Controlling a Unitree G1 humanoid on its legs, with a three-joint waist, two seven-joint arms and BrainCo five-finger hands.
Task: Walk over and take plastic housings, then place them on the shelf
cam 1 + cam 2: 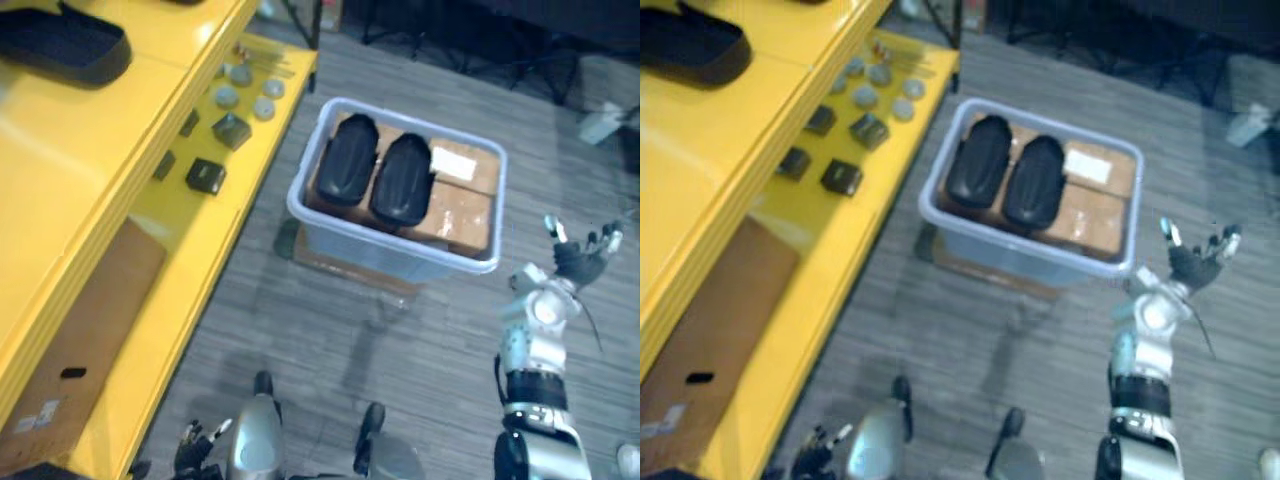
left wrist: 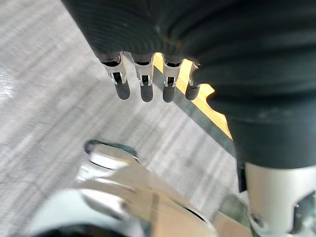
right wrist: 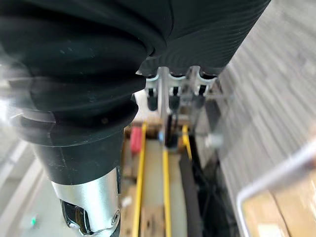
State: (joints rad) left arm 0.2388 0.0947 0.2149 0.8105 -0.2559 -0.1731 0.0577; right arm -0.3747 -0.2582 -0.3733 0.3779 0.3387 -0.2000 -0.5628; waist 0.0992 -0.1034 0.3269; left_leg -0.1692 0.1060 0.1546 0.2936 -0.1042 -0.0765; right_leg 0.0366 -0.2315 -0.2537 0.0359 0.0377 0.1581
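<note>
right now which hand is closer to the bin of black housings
Right. The right hand is raised beside the bin, off its right corner; the left hand hangs low, farther back.

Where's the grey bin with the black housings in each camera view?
Left eye view: grey bin, centre, right of the yellow shelf.
Right eye view: centre, same side of the shelf.
Left wrist view: faces the shelf's yellow edge instead.
Right wrist view: its pale rim, cardboard inside.
Shared landmark: cardboard boxes under the black housings.
</note>
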